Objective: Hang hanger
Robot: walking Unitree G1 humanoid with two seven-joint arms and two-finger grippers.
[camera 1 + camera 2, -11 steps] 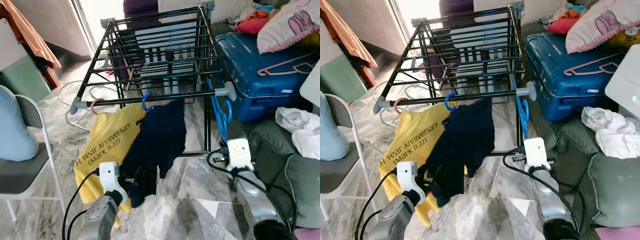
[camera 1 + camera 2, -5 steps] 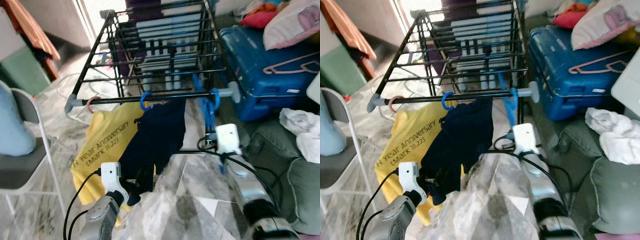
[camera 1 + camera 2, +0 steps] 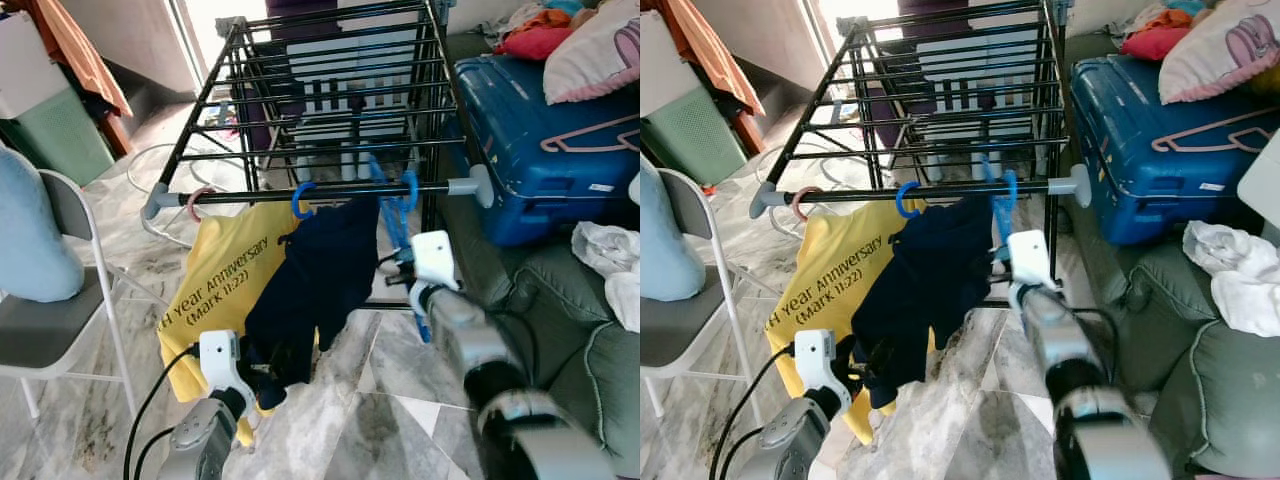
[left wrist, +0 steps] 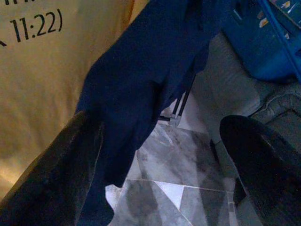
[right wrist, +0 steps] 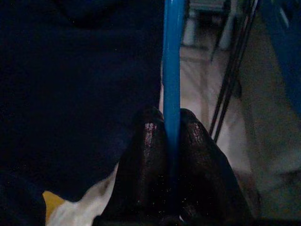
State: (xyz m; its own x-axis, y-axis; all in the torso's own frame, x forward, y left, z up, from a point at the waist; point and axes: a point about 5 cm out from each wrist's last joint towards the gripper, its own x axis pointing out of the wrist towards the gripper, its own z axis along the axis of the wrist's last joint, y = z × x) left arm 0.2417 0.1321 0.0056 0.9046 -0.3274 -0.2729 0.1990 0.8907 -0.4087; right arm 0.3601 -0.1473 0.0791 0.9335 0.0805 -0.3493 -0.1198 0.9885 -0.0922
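- Blue plastic is showing at the centre of the left eye view: a blue hanger point(image 3: 404, 200) is hooking over the front rail of the black drying rack point(image 3: 300, 110), its body hanging down beside the rack's right front leg.
- The right claw point(image 5: 172, 141) is pinching that hanger's thin bar, its two black fingers point(image 5: 146, 155) pressing together on either side of it in the right wrist view, so it is closed on the hanger.
- The right arm is reaching up from the lower right of the left eye view toward the rail, its white wrist block sitting just below the hanger.
- A navy garment point(image 3: 320, 275) is hanging from a second blue hook point(image 3: 298, 200) on the same rail, just left of the held hanger.
- A yellow shirt point(image 3: 220, 290) with black lettering is hanging further left on a pink hook point(image 3: 196, 203), partly behind the navy garment.
- The left claw point(image 4: 155, 155) is sitting low at the bottom left of the eye views, its fingers point(image 4: 56, 169) standing wide apart and gripping nothing, with the navy garment's hem hanging close in front of it.
- A blue suitcase point(image 3: 540, 150) is lying at the upper right, with a pink hanger point(image 3: 595, 130) resting on its lid.
- A grey folding chair point(image 3: 60, 320) is standing at the left edge on the marble floor point(image 3: 390, 400).
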